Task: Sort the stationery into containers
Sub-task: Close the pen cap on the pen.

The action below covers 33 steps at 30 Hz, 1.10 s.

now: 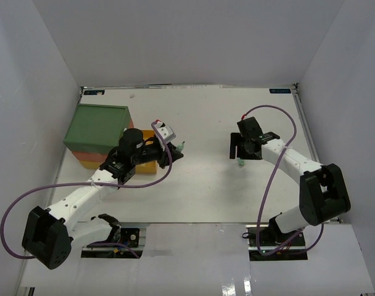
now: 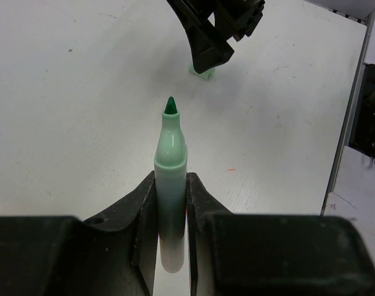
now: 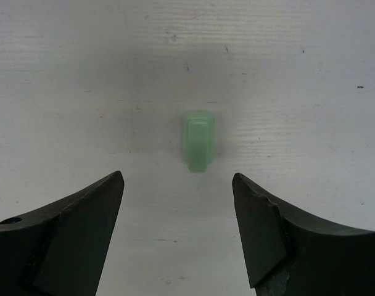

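My left gripper [image 1: 175,150] is shut on a mint-green marker [image 2: 170,142] with its cap off, its dark green tip pointing ahead toward the right arm. In the left wrist view the jaws [image 2: 171,180] clamp the marker's barrel. The marker's green cap [image 3: 198,140] lies on the white table, also showing in the top view [image 1: 241,163]. My right gripper [image 3: 178,185] is open and empty, hovering just over the cap, which lies a little ahead of the fingertips. The containers, a stack of a green bin [image 1: 98,125] over a red one [image 1: 82,157] and a yellow one [image 1: 147,165], stand by the left arm.
The white table [image 1: 206,117] is walled by white panels at the left, back and right. The right gripper [image 2: 212,37] shows at the top of the left wrist view, above the cap [image 2: 201,69]. A metal rail [image 2: 354,117] runs along the table's edge.
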Motion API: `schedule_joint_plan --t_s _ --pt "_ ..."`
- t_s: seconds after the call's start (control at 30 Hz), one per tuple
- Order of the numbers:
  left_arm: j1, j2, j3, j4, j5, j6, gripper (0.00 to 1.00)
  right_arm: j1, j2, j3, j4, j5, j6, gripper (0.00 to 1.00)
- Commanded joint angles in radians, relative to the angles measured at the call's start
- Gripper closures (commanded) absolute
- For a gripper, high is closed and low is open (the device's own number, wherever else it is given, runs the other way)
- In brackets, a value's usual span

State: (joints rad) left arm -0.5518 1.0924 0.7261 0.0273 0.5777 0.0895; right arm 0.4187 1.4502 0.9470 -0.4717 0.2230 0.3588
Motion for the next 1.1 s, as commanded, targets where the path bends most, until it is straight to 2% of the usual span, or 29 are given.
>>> schedule_joint_plan --t_s 0.0,0.17,0.5,0.6,1.03,1.07 --pt "0.003 -0.039 -0.007 0.023 -0.018 0.013 1.0 -0.009 0.045 0.058 -0.016 0.016 -0.018 0.24" --pt "0.003 -0.037 -0.008 0.026 -0.038 0.012 1.0 -0.015 0.113 0.09 -0.024 0.021 -0.037 0.29" --pt "0.001 0.003 0.006 0.025 0.02 0.004 1.0 -0.043 0.231 0.124 -0.033 0.007 -0.073 0.35" --pt "0.0 0.006 0.004 0.031 0.037 -0.004 1.0 -0.044 0.251 0.13 -0.035 0.004 -0.078 0.4" --pt "-0.002 0.027 0.013 0.031 0.056 -0.013 1.0 -0.046 0.309 0.151 -0.03 0.003 -0.086 0.46" --pt "-0.002 0.027 0.013 0.031 0.056 -0.013 1.0 -0.047 0.311 0.151 -0.03 0.006 -0.086 0.49"
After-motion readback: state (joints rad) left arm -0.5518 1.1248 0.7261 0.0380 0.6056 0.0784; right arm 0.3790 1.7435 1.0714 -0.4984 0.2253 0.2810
